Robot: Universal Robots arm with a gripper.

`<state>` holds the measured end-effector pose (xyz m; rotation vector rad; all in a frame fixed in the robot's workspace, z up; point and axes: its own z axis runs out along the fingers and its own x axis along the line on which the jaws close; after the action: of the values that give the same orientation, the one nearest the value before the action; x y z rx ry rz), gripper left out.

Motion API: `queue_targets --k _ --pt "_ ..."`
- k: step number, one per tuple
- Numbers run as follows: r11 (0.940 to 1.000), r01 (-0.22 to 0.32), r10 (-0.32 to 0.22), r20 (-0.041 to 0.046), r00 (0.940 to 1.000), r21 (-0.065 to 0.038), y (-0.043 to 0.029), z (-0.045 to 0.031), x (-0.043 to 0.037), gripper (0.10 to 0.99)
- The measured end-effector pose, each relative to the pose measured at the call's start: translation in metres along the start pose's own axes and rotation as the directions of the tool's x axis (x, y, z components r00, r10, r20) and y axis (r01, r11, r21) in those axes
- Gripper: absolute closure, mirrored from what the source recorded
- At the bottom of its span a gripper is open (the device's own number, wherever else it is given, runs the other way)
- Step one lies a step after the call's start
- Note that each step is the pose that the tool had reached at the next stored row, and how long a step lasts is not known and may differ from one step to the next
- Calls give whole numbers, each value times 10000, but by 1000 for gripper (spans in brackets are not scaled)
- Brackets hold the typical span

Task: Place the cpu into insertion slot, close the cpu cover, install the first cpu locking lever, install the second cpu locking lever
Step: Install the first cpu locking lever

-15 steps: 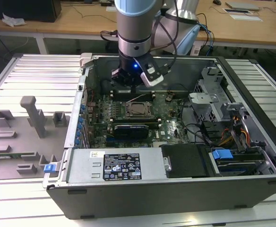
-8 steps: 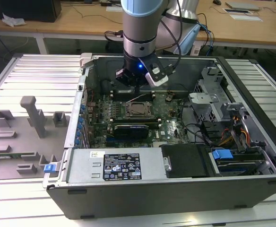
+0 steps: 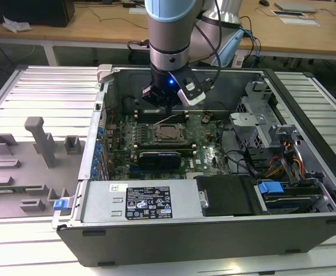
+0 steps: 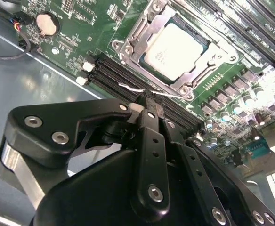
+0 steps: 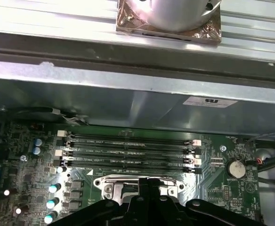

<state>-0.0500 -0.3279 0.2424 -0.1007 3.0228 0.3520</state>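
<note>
The cpu (image 4: 175,49), a silvery-beige square, lies in the insertion slot (image 3: 167,134) on the green motherboard. The cpu cover (image 4: 192,76), a silver frame with a window, lies flat over it. My gripper (image 4: 146,100) hangs just behind the socket, over the black memory slots, with its fingers pressed together. A thin wire locking lever (image 4: 128,87) stands up from the socket's edge and runs to the fingertips; whether they touch it I cannot tell. In the exterior view the gripper (image 3: 167,109) is low inside the case, above the socket's far side. The first wrist view has the fingertips (image 5: 144,186) at the socket's frame.
Memory slots (image 5: 128,146) run beside the socket. A long black card (image 3: 167,155) lies on its near side, the power supply (image 3: 148,201) in front. Drive cage and cables (image 3: 260,123) fill the exterior view's right. A grey fixture tray (image 3: 24,167) sits outside the case.
</note>
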Motion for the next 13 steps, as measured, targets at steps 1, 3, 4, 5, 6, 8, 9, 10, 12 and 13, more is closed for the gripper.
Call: queue_targets --k 1,3,4,5,6,8,9,10,12,13 --pt "10000 12 -12 42 10000 22 -1 3 0 980" --pt "9999 65 -68 241 9997 103 -4 15 2 980" --pt "9999 81 -84 295 9995 126 -4 18 3 980" --pt "9998 96 -101 353 9993 147 -5 22 4 980" --pt "9998 119 -126 452 9989 168 -7 30 9 980" --pt "9997 161 -172 639 9978 191 -8 55 23 980" --pt "9997 167 -180 667 9976 196 -5 61 28 980" --pt "9996 174 -188 701 9974 204 1 70 35 980" --pt "9995 196 -214 770 9968 247 24 101 60 980" --pt "9995 199 -219 782 9967 263 30 110 67 980"
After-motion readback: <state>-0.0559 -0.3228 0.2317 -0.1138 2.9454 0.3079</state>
